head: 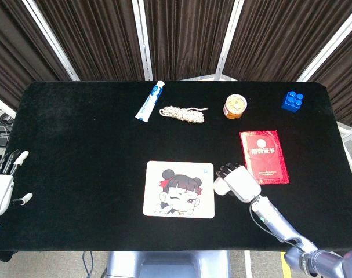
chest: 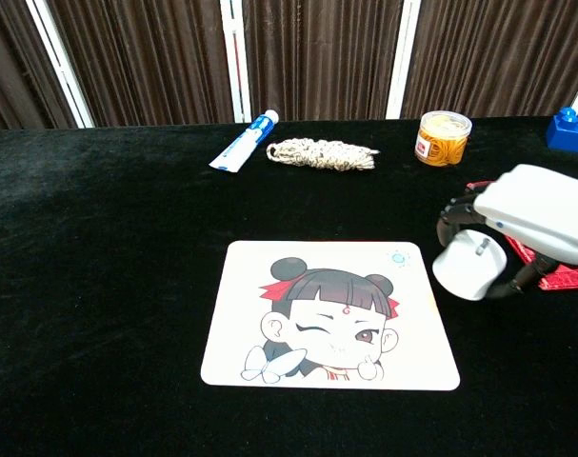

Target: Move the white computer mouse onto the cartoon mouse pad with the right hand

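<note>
My right hand (head: 238, 180) (chest: 531, 214) grips the white computer mouse (head: 221, 186) (chest: 468, 266) and holds it lifted off the black table, just right of the cartoon mouse pad (head: 179, 189) (chest: 331, 313). Its dark fingers curl over the mouse's far side. The pad shows a winking girl with black hair buns and lies flat near the table's front edge. My left hand (head: 2, 188) hovers at the far left edge of the table, fingers spread, holding nothing.
A red booklet (head: 263, 156) (chest: 546, 233) lies right behind my right hand. At the back sit a toothpaste tube (head: 150, 101) (chest: 244, 139), a knotted rope (head: 182, 113) (chest: 321, 153), a small yellow jar (head: 235, 106) (chest: 442, 137) and a blue block (head: 293, 101) (chest: 569, 129).
</note>
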